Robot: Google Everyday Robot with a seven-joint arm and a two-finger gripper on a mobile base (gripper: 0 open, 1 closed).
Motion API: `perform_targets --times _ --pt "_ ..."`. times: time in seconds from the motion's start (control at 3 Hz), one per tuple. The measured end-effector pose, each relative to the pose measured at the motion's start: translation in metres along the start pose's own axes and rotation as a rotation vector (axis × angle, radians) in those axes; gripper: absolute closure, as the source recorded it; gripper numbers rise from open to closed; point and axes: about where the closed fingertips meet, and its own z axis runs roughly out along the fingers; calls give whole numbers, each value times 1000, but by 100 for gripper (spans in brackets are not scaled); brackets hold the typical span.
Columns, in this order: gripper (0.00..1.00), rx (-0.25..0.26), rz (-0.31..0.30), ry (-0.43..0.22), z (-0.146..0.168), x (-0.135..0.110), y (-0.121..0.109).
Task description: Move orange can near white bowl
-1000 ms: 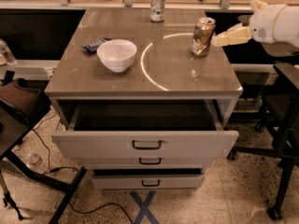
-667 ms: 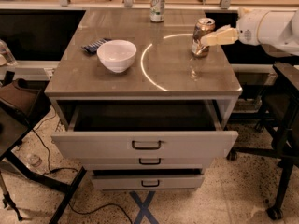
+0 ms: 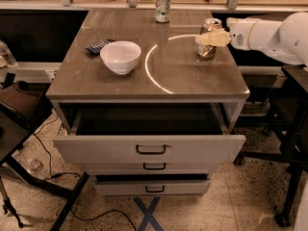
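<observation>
The orange can stands upright on the counter's right side, well apart from the white bowl at the left. The tool reaches across it from the right, likely to grasp it; whether it grips I cannot tell.

Robot lab: claw above drawer cabinet, floor tape.

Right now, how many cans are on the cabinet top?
2. The orange can on the right, with the hand at it; the white-and-green can at the back edge.
</observation>
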Motion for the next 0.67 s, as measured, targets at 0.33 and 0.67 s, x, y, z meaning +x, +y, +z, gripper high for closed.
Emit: perform_targets --times 0.33,0.67 --pt "38 -5 9 -3 4 2 2" --pt "62 -11 10 -3 8 2 4"
